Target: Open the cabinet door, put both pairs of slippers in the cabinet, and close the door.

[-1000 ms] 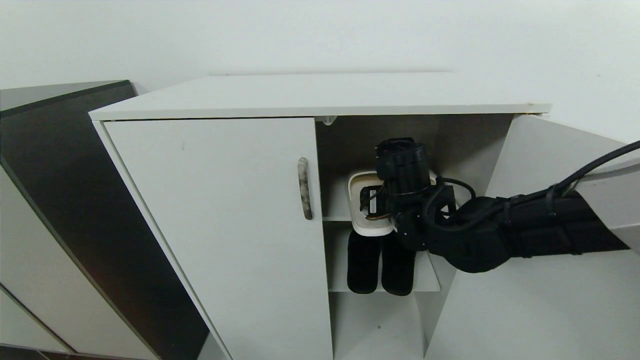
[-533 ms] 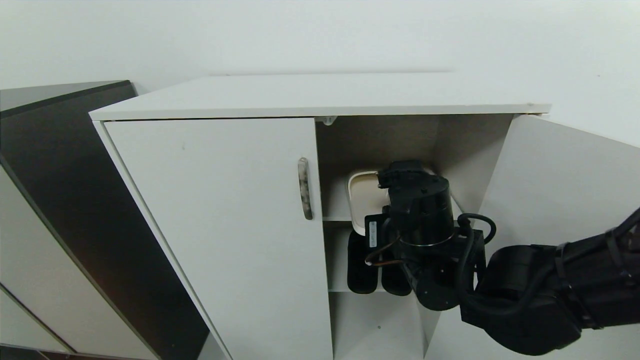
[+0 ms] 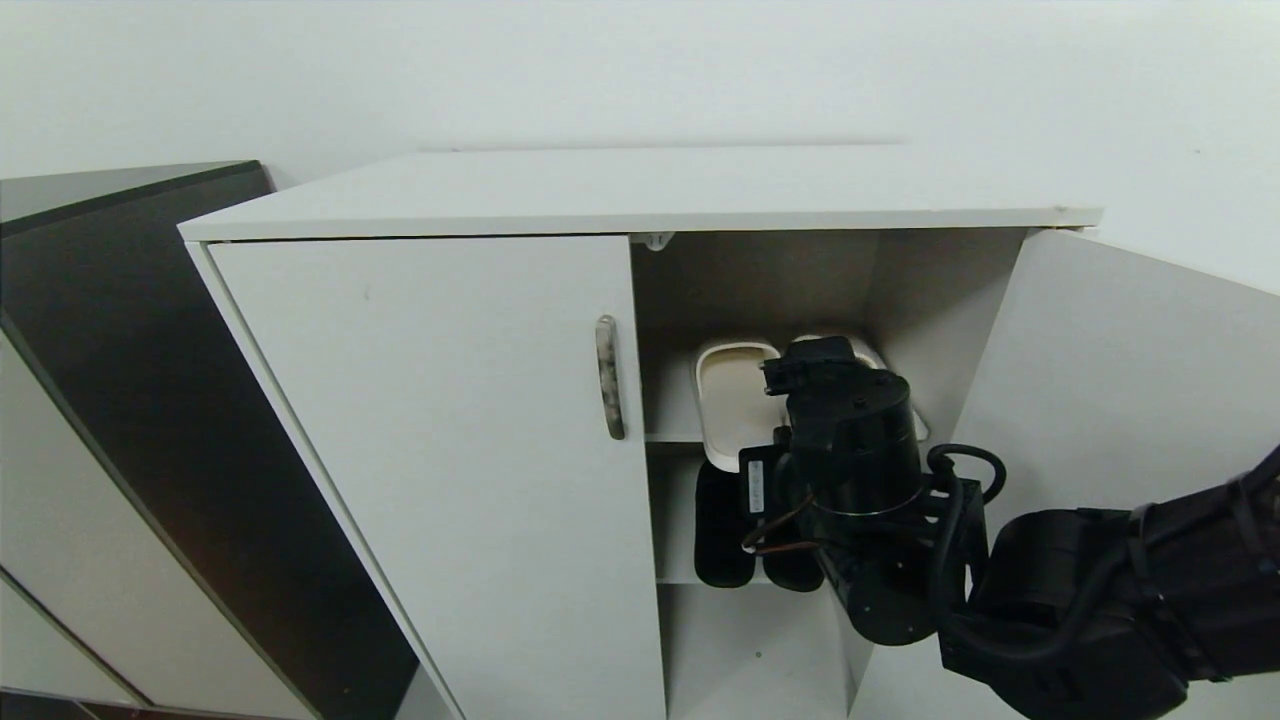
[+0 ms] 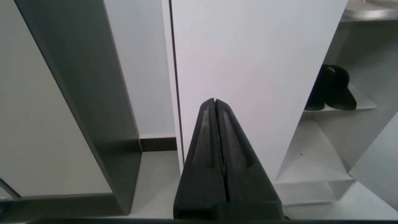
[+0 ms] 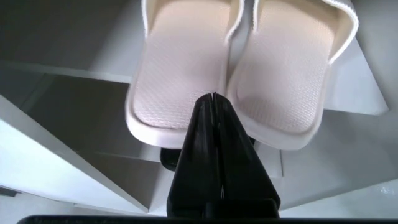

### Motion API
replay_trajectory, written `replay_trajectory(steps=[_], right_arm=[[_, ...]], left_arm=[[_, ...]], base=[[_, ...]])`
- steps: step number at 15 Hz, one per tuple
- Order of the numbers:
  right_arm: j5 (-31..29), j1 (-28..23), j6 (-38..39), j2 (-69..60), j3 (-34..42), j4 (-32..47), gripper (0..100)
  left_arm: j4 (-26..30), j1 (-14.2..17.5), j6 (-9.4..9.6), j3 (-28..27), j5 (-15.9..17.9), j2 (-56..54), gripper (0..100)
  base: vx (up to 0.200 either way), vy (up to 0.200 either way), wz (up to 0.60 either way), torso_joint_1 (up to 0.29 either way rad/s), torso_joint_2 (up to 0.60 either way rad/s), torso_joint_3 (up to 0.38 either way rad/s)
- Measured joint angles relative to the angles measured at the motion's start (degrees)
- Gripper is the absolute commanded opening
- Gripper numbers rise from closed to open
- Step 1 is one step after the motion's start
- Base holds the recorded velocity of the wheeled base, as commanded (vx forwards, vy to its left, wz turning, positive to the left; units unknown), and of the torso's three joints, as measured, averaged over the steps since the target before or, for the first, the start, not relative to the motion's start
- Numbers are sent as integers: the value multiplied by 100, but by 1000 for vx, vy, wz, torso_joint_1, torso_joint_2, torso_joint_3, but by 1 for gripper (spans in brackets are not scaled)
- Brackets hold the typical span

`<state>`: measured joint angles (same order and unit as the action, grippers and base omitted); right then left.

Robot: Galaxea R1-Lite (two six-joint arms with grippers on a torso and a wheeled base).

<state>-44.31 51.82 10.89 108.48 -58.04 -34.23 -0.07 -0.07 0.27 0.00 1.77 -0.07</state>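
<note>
The white cabinet (image 3: 640, 190) has its right door (image 3: 1110, 400) swung open and its left door (image 3: 430, 450) closed. A pair of white slippers (image 3: 735, 400) lies on the upper shelf, heels overhanging the front edge. A pair of black slippers (image 3: 722, 530) lies on the shelf below. My right arm's wrist (image 3: 850, 440) hangs in front of the opening. In the right wrist view my right gripper (image 5: 213, 96) is shut on nothing, just short of the white slippers' (image 5: 180, 68) heels. My left gripper (image 4: 214, 101) is shut and empty, low before the closed door, with the black slippers (image 4: 333, 90) off to one side.
A metal handle (image 3: 608, 377) sits on the closed left door's inner edge. A dark cabinet (image 3: 130, 400) stands close on the left. The compartment under the lower shelf (image 3: 750, 650) holds nothing. A white wall runs behind.
My right arm has drawn back out of the upper compartment. The white slippers stay on the shelf, and both now show.
</note>
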Motion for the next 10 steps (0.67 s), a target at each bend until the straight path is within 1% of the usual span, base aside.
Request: replay_trajectory(steps=[4, 10], right_arm=[[9, 21, 11, -2, 38, -45, 0], [41, 46, 20, -2, 46, -48, 0]], left_arm=[[0, 0, 0, 0, 6, 0, 0], [-6, 0, -2, 0, 9, 0, 0]], base=[[0, 0, 0, 0, 0, 0], [-200, 0, 0, 2, 3, 4]])
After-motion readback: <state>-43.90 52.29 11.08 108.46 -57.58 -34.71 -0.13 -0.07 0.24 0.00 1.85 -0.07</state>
